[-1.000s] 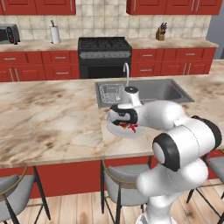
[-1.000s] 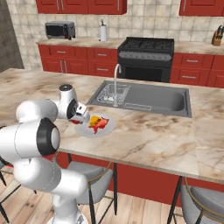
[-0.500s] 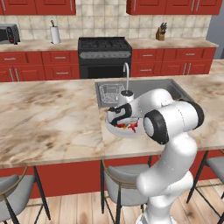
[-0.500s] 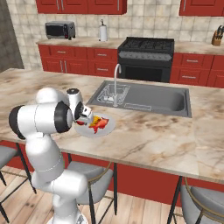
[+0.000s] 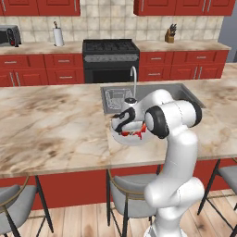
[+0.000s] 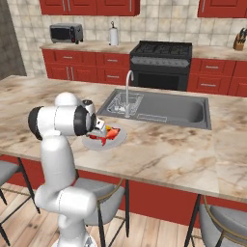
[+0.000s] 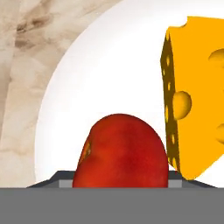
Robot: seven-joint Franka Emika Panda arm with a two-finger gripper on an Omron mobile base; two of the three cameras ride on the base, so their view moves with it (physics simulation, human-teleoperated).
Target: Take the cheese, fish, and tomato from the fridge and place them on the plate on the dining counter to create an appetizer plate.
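Note:
The pale plate (image 7: 109,65) lies on the dining counter (image 5: 55,125) just in front of the sink. On it stands the yellow-orange cheese (image 7: 197,96), seen also as the cheese (image 6: 114,133) from the right. My gripper (image 5: 127,125) (image 6: 99,129) hangs low over the plate (image 5: 121,138). The round red tomato (image 7: 120,151) sits right between its jaws and hides the fingertips, and the jaws look shut on it. Beside the hand a red piece (image 5: 138,133) shows on the plate; I cannot tell whether it is the fish. The fridge is out of view.
The steel sink (image 6: 164,108) with its tall faucet (image 6: 128,91) lies just behind the plate. Grey stools (image 5: 132,190) stand under the counter's front edge. A black stove (image 5: 111,58) and red cabinets line the back wall.
The arm's elbow has swung up and in toward the counter. The hand has stayed low over the plate.

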